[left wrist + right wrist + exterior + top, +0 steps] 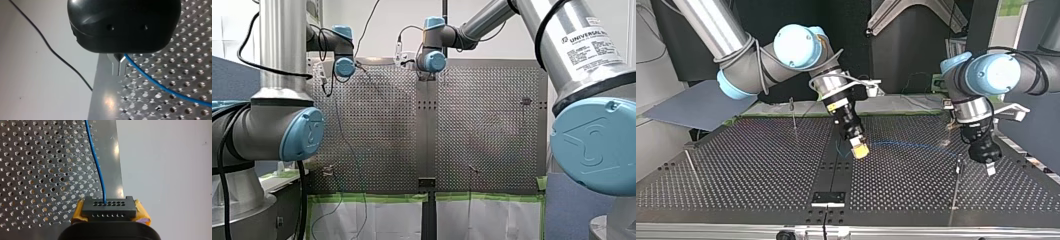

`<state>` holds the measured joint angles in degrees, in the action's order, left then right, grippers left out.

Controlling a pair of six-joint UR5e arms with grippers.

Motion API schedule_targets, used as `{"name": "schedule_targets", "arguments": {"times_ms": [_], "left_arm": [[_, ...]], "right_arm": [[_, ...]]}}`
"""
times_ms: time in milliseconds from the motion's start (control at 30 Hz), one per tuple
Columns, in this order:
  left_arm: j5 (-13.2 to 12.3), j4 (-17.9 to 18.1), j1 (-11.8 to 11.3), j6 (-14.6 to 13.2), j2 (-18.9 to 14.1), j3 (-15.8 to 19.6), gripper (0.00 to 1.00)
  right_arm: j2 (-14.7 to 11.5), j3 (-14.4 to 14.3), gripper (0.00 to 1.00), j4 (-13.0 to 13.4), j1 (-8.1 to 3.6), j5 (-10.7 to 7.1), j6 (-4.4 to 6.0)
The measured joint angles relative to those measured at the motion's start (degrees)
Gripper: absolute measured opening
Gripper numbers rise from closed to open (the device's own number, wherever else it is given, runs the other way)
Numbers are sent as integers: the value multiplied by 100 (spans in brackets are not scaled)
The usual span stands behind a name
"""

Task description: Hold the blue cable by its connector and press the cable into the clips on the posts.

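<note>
Sweeping blue cable taut to post at four o'clock of right gripper, clamped on connector, top view; left gripper: cannot tell.

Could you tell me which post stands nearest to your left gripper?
The post at the top view's right, beside my left gripper; two other posts stand at its left.

Perforated table bearing thin upright posts

Silver arms, pale-blue joint caps, black cables.
</note>
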<state>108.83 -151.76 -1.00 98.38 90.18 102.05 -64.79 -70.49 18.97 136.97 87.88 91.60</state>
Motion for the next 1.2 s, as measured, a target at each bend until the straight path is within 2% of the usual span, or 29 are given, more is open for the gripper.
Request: {"name": "schedule_targets", "arguments": {"times_ms": [167,500,867,1033,1200], "left_arm": [[-110,-15,-43,32,83,-124,0],[-391,69,-179,151,474,-238,0],[-785,116,-346,362,674,-409,0],[-930,148,-379,478,686,-422,0],[-1070,314,-388,507,688,-421,0]], "right_arm": [[7,1,0,4,-52,12,0],[49,42,0,32,-212,14,0],[329,386,0,14,-366,-99,31],[451,601,0,-11,-388,-157,49],[475,668,0,-58,-389,-179,52]]}}
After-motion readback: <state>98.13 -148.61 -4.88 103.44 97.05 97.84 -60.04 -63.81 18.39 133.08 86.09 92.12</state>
